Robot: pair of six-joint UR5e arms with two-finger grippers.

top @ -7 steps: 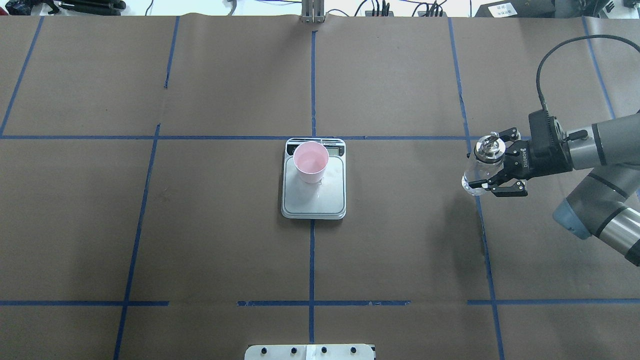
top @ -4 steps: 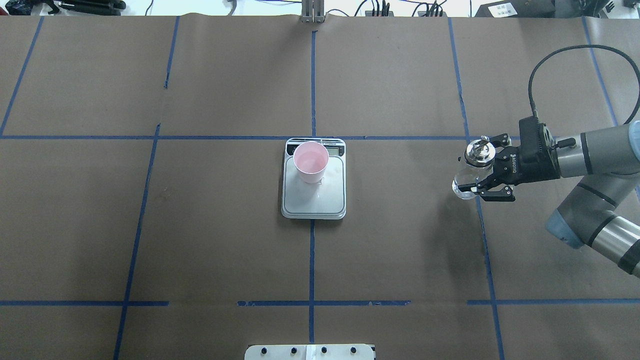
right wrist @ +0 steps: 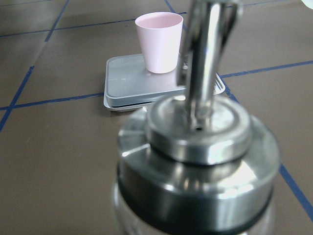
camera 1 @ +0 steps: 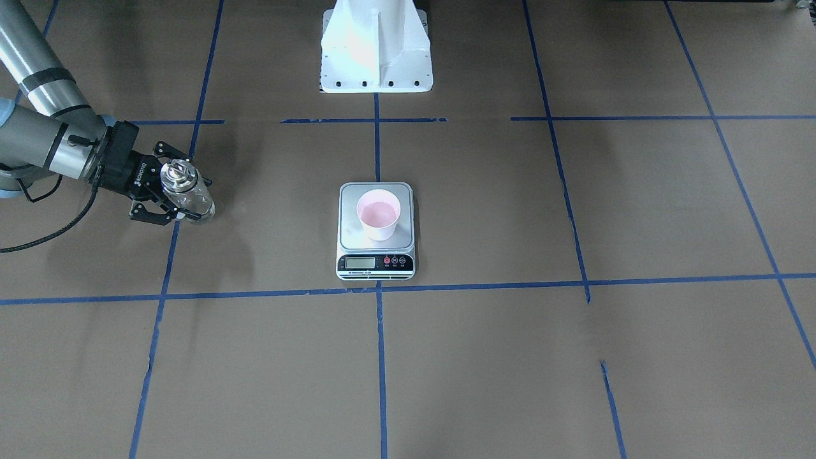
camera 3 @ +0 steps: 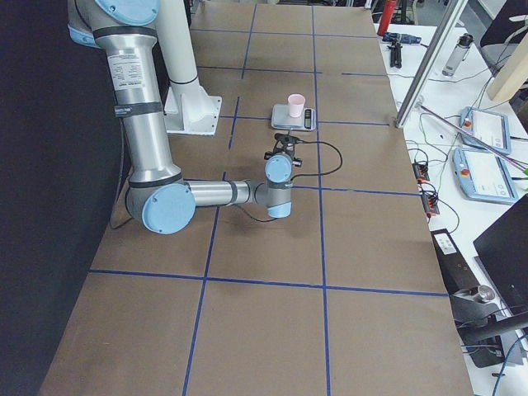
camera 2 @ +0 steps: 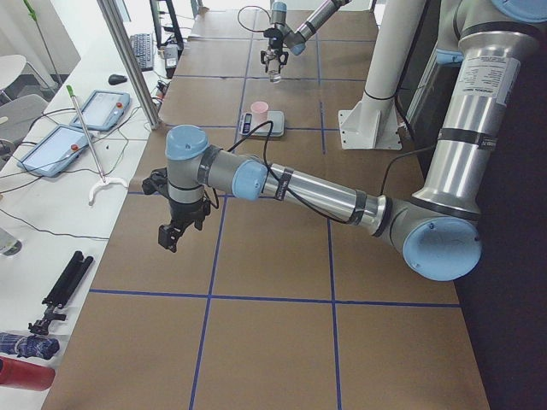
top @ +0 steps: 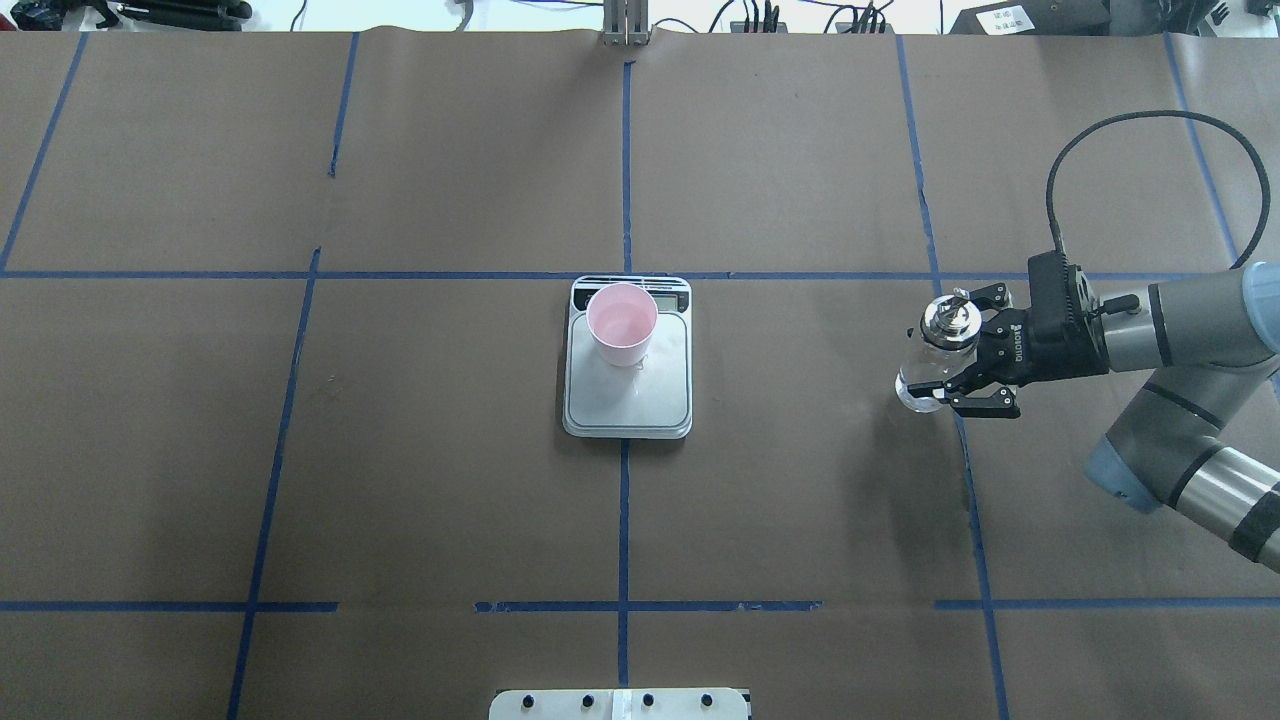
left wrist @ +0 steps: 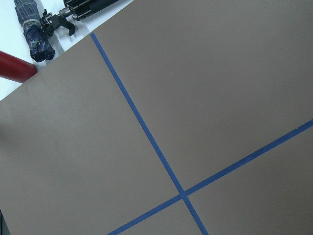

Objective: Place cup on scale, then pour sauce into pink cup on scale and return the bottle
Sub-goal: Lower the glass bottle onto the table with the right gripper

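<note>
In the front-facing view, your right pincer (camera 1: 191,203) is clamped on the bottle (camera 1: 186,191). Its fingers sit either side of the glass, below the silver cap, out at the robot's right side of the bench (camera 1: 510,191). The cup (camera 1: 378,215) stands upright on the scale (camera 1: 349,237), toward the display end of the platform and well apart from the bottle.

From overhead you see the same grip, with the spout pointing up. You cannot tell whether the bottle's base touches the bench.

In the exterior left view, your left pincer (camera 2: 171,235) hangs pointing down over the bench, near the operators' edge. You cannot tell from here whether it is wide or narrow.

In the exterior right view, the near arm lies low across the bench, with the cup and scale beyond its tip.

The left wrist camera shows brown bench paper, two crossing tape lines (left wrist: 183,193) and a folded umbrella (left wrist: 34,34) past the edge.

In the right wrist camera, the blurred cap fills the foreground. The cup on the scale sits sharp behind it.
</note>
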